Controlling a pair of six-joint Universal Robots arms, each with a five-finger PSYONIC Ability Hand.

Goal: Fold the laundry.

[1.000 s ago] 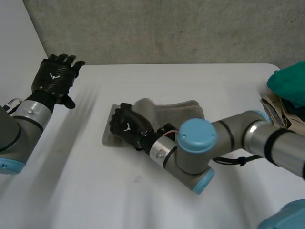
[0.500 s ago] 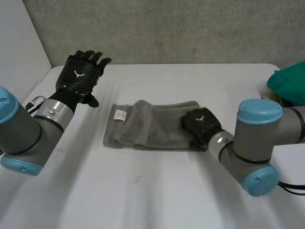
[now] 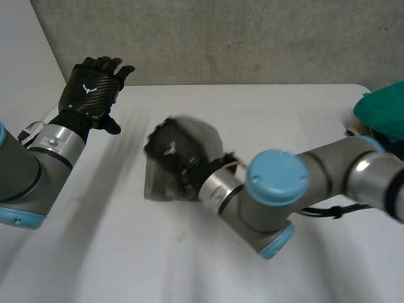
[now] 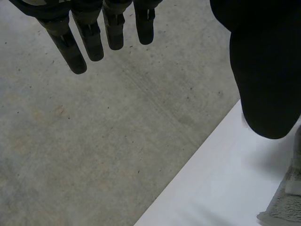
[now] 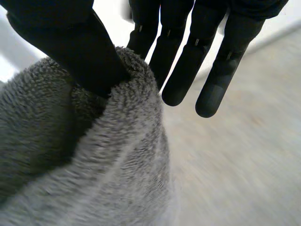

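Head view, read from left to right. The left arm ends in the left hand (image 3: 93, 88), raised near the far left corner of the white table (image 3: 265, 107). Its fingers (image 4: 89, 42) are straight and spread, and they hold nothing. It is well apart from the grey towel (image 3: 156, 184).

The towel lies bunched near the middle of the table. The right hand (image 3: 169, 151) is over it, and the right arm (image 3: 278, 189) reaches in low across the table. In the right wrist view the thumb (image 5: 70, 42) presses a rolled edge of the towel against the straight fingers, so this hand is clamped on the towel by a pinch rather than a full wrap.

At the far right a green cloth (image 3: 384, 108) sits on a pile at the table's edge.

Probable failure modes:
- The pinch appears shallow, so the thick pile could slide out from under the thumb and the lifted part would drop short.
- Nothing anchors the rest of the towel, since the left hand is away from it, so the whole piece could drag with the right hand instead of folding.
- A dragged or skewed towel would leave its edges misaligned.
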